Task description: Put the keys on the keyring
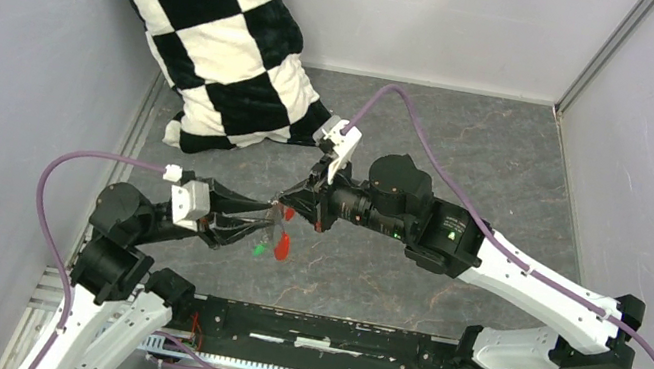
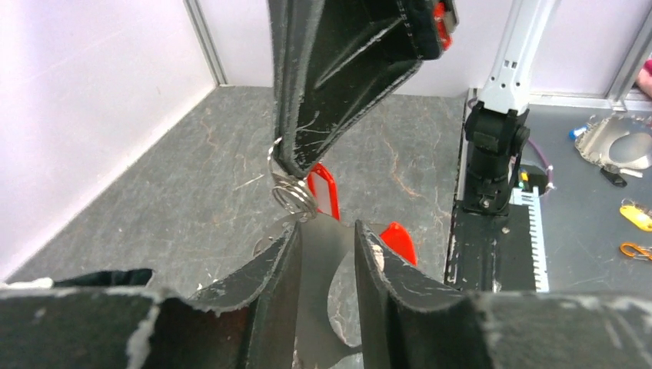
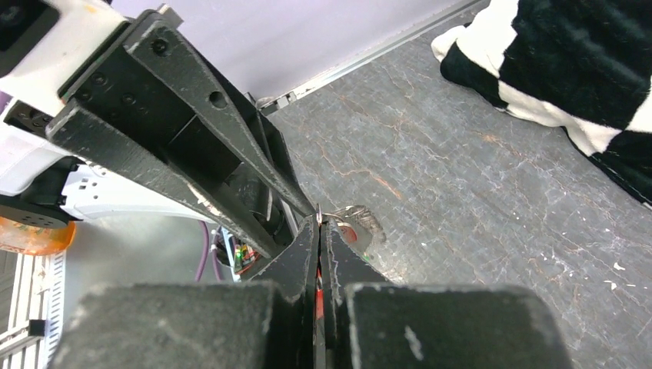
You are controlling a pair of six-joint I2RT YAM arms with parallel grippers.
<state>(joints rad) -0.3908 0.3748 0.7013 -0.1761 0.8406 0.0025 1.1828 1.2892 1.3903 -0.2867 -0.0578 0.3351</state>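
The right jaws are pinching the keyring above the table. The left jaws are standing apart just below; whether gripping a key, I cannot tell. A crooked push is risking twisting the ring free.

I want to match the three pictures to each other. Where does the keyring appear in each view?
Top external: keyring near the centre, just off the tip of the right gripper.
Left wrist: keyring left of centre, at the tip of the right gripper, which comes down from above.
Right wrist: mostly hidden behind the shut fingertips; I cannot place it surely.
Shared landmark: the right gripper, seen in all three.
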